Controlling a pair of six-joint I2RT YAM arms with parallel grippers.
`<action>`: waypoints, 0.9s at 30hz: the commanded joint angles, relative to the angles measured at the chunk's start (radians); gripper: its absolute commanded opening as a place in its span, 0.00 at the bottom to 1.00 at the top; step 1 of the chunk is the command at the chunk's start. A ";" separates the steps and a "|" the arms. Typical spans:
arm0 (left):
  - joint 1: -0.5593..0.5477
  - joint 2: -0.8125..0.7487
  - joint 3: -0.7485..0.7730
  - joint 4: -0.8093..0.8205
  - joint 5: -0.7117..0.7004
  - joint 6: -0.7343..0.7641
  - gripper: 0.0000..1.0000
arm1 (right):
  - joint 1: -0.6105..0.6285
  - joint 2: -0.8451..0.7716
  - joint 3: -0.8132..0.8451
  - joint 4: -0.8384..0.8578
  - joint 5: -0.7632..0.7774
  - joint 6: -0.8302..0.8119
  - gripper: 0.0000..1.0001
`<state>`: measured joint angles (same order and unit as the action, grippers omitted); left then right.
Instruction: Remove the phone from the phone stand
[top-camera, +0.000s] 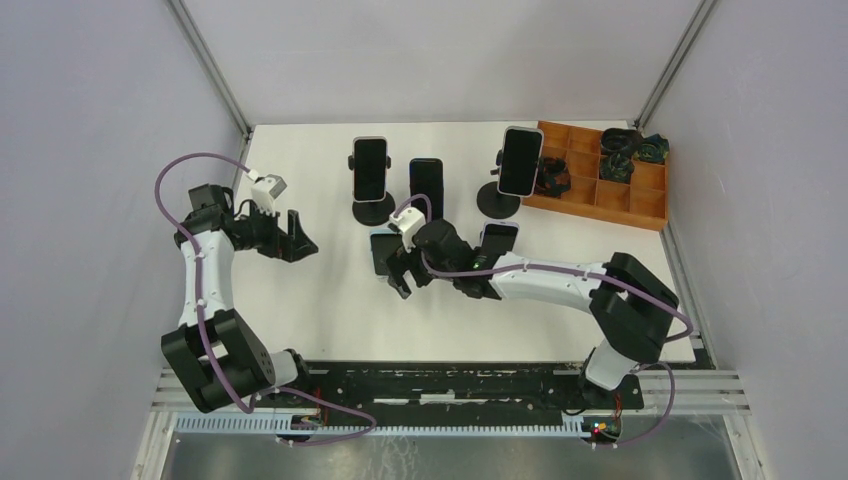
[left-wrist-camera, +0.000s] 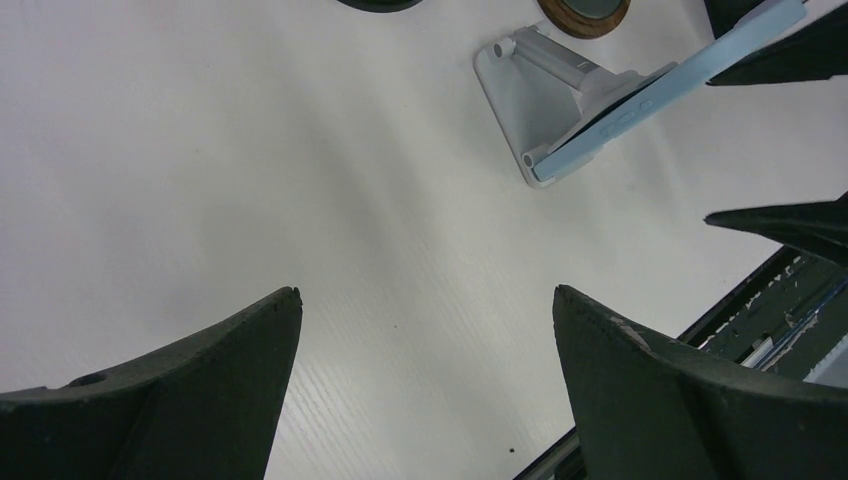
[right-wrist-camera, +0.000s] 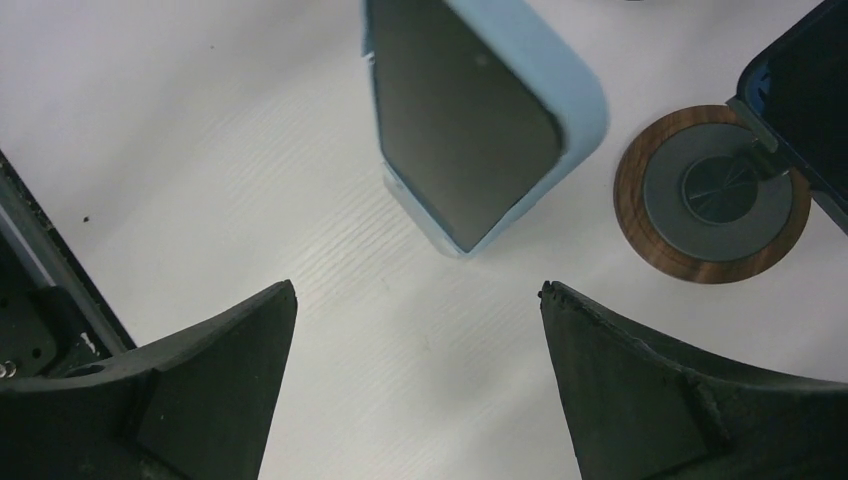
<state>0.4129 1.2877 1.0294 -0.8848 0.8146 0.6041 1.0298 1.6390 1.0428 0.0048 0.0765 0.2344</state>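
Compartments of the brown wooden tray (top-camera: 600, 212), far right, hold dark tangled bundles (top-camera: 622, 140). Light-blue-cased phone (right-wrist-camera: 470, 120) leans on its white stand (left-wrist-camera: 510, 90) mid-table, just before the wide-open right gripper (right-wrist-camera: 418, 290); left gripper (left-wrist-camera: 428, 292) likewise spread.

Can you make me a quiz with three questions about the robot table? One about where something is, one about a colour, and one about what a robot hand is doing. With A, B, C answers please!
1. Where does the wooden tray stand?
A. At the far right corner of the table.
B. Between the two arm bases.
C. Beside the left arm.

2. What colour is the case of the phone just in front of the right gripper?
A. Red.
B. Light blue.
C. Yellow.

3. How is the right gripper?
A. Shut on a phone.
B. Shut on a stand.
C. Open, holding nothing.

Answers:
1 A, the top view shows it at the far right.
2 B, the right wrist view shows a light blue rim around the dark screen.
3 C, its jaws stand wide apart with only table between them.
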 joint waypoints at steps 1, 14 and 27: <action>0.005 -0.021 0.026 -0.023 0.060 0.047 1.00 | -0.070 0.043 -0.019 0.161 -0.119 0.014 0.98; 0.004 -0.016 0.073 -0.230 0.120 0.231 1.00 | -0.168 0.255 -0.008 0.449 -0.353 0.038 0.83; 0.003 -0.014 0.086 -0.352 0.121 0.360 1.00 | -0.171 0.307 -0.020 0.616 -0.450 0.076 0.42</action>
<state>0.4129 1.2877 1.0939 -1.1885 0.8967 0.8787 0.8570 1.9507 1.0309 0.4938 -0.3210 0.2916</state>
